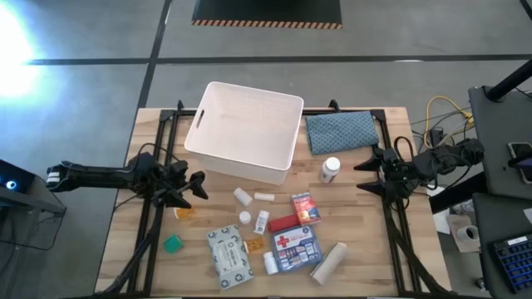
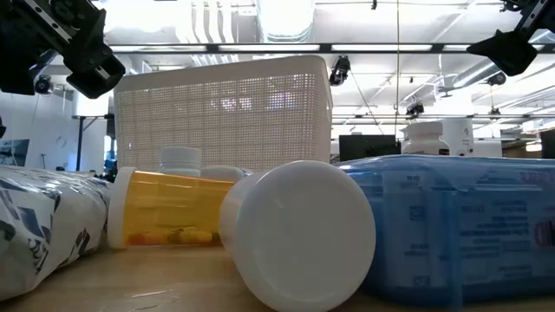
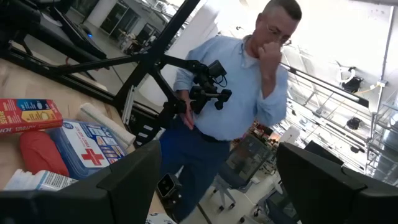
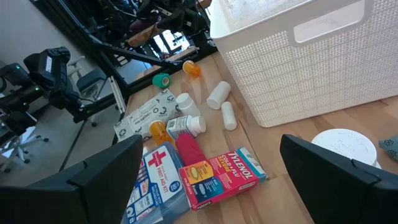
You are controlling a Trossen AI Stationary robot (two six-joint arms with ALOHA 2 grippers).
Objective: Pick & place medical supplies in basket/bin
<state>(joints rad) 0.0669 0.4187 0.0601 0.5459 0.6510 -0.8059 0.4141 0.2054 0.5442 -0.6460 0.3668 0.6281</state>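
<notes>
A: What lies on the bench (image 1: 366, 257) apart from the job's own things?

B: A blue-grey patterned cloth (image 1: 339, 131), flat near the far edge. The bench itself is pale wood with black rails along both sides.

A: And beyond it?

B: Grey floor with a black mat edged in yellow-and-black stripes (image 1: 266, 12). Yellow cables (image 1: 439, 112) coil beside a dark desk, and a keyboard (image 1: 511, 262) sits at the corner.

A: Anyone about?

B: A person (image 3: 239, 106) in a light blue shirt and blue trousers stands past the bench, one hand raised to the face.
</notes>
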